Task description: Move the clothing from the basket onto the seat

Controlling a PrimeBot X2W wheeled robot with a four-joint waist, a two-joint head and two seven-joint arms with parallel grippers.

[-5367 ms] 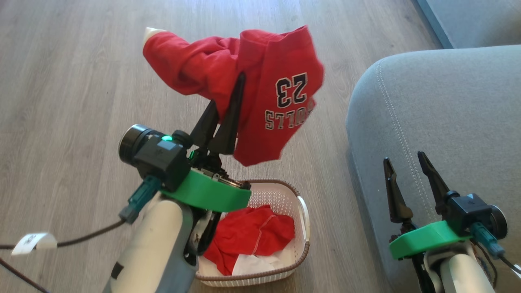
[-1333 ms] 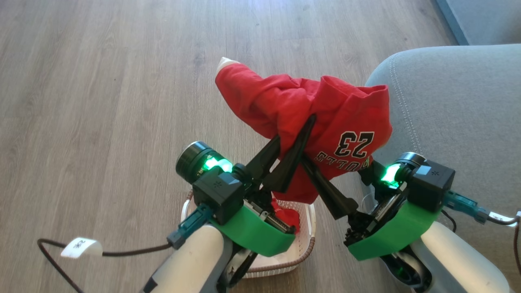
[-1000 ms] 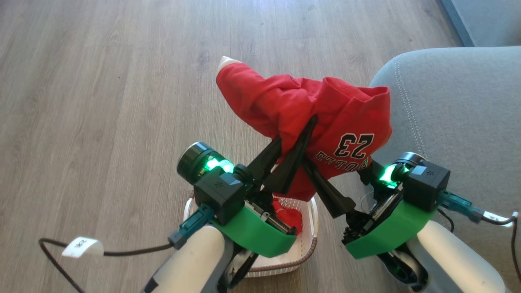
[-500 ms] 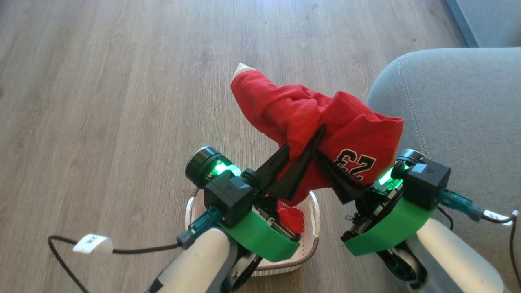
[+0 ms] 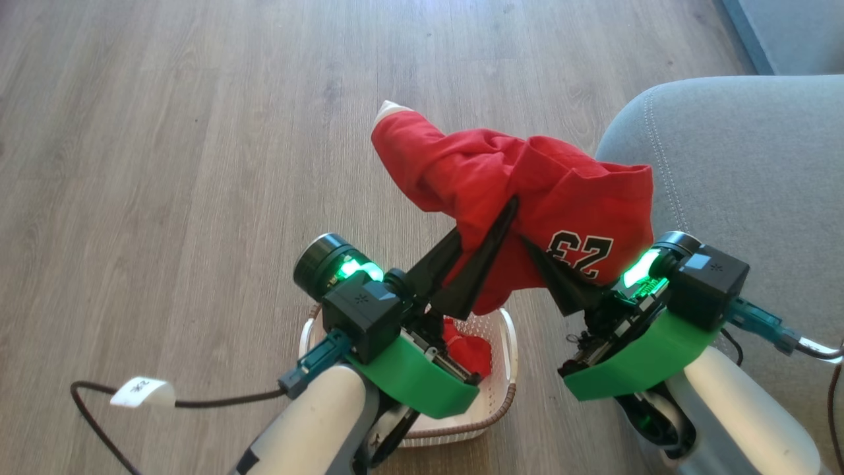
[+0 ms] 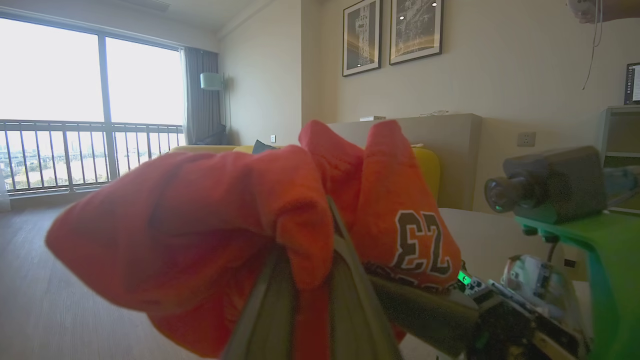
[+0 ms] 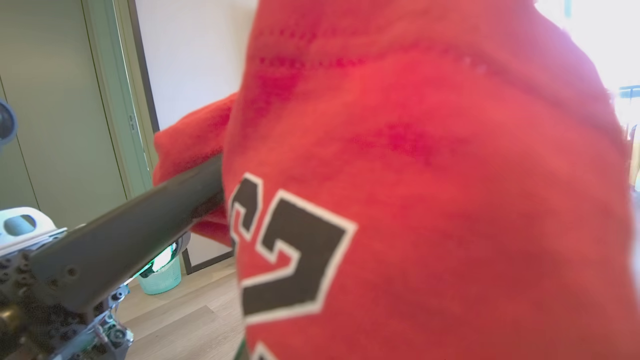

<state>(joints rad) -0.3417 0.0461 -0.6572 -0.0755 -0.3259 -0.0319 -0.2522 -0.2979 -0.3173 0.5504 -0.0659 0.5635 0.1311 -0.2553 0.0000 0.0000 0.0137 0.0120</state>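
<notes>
two arms on the red clothing (image 5: 461, 171): left gripper (image 5: 506, 210) pinches a fold, right gripper (image 5: 535, 258) is buried in cloth near the 23, can't tell its grip. light, floppy stuff, probably best grabbed by bunched folds.

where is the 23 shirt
Head view centre: soft red fabric garment printed 23, held in the left hand, with the right hand at it too, above the cream perforated basket, beside the grey fabric seat.

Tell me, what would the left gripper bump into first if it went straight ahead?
The red shirt; the left gripper is shut on it. Beyond, the way looks free, close by the sofa seat, though depth is unclear.
</notes>
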